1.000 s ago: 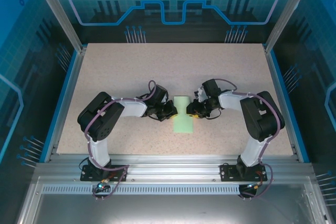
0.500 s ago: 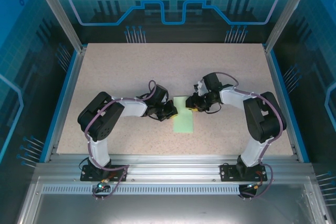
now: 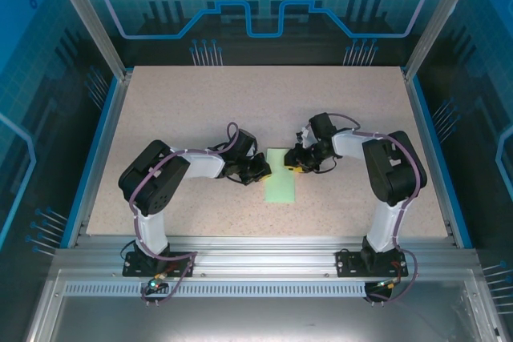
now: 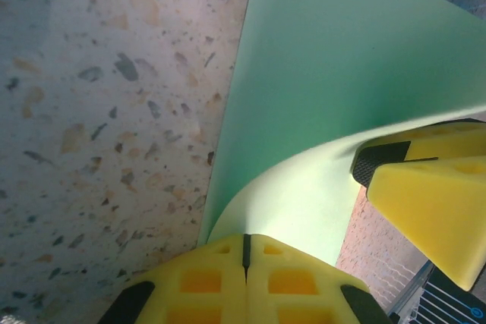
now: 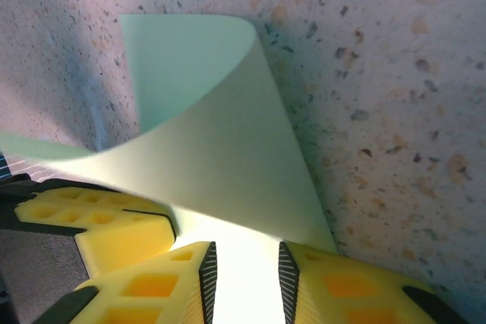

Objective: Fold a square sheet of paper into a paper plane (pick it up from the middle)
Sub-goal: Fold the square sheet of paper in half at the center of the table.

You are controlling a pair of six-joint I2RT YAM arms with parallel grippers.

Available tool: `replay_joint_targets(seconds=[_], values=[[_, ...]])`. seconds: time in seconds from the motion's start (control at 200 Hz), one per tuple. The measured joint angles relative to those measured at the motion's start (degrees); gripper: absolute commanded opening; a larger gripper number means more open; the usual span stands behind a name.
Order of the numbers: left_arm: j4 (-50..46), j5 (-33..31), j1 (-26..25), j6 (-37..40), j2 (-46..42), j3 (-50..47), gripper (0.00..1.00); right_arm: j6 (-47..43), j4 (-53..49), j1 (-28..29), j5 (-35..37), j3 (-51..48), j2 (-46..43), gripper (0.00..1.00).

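speckled stone-look tabletop inside a blue-walled cell carries the work, with the square sheet of paper lying near the middle, between the two arms. from above it reads as a narrow upright strip. the wrist views show why: one layer lies flat on the table while a paler flap curls up and over it.

the left gripper is clenched tight, with its pads meeting at the flap's near edge. i cannot tell whether a layer is nipped between them or merely pressed down. the right gripper stands partly parted and astride the lifted flap, with paper showing in the gap. that gap is too wide to be a real pinch on so thin a sheet.

by my reading, the step in hand is an early lengthwise fold, not yet creased. the next move calls for laying the flap down edge to edge, without letting the lower layer slide, then pressing along the bend to set it.
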Motion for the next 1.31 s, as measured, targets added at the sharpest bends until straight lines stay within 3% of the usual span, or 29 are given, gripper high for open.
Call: replay_joint_targets(seconds=[0.425, 0.825, 1.305], values=[[-0.02, 0.0, 0.0, 0.13, 0.0, 0.0, 0.0, -0.07, -1.11, -0.22, -0.63, 5.42, -0.22, 0.31], [-0.52, 0.02, -0.02, 0.15, 0.02, 0.22, 0.0, -0.26, -0.55, -1.62, -1.99, 6.8, 5.42, 0.32], [-0.63, 0.02, -0.02, 0.15, 0.04, 0.28, 0.0, -2.01, -5.6, -1.6, 0.57, 14.36, 5.6, 0.32]])
